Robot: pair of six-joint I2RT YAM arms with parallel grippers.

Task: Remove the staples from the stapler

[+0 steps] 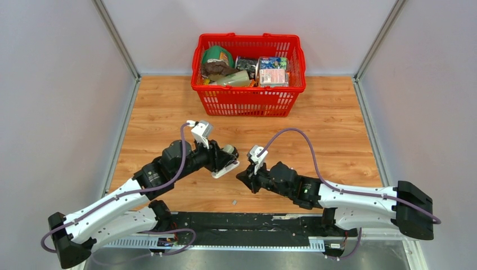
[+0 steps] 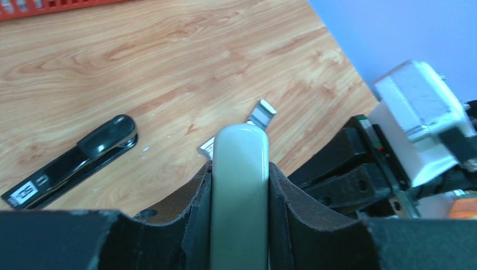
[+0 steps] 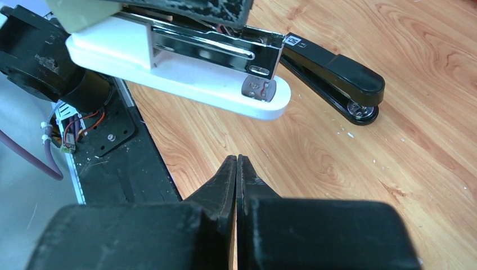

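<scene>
My left gripper (image 1: 224, 160) is shut on a pale grey stapler (image 2: 241, 185) with a white base (image 3: 185, 84) and a chrome magazine (image 3: 225, 48). It holds this stapler above the wood. A slim black stapler (image 2: 73, 163) lies flat on the table beyond it, and it also shows in the right wrist view (image 3: 332, 70). The black stapler is hidden in the top view. My right gripper (image 3: 236, 160) is shut and empty. It sits well above the table just short of the white base, and in the top view (image 1: 243, 179) it faces the left gripper.
A red basket (image 1: 247, 101) full of packaged goods stands at the back centre. Grey walls close in the wooden table (image 1: 337, 135) on the left, right and back. A black base rail (image 1: 242, 222) runs along the near edge. A small grey speck (image 1: 233, 201) lies near it.
</scene>
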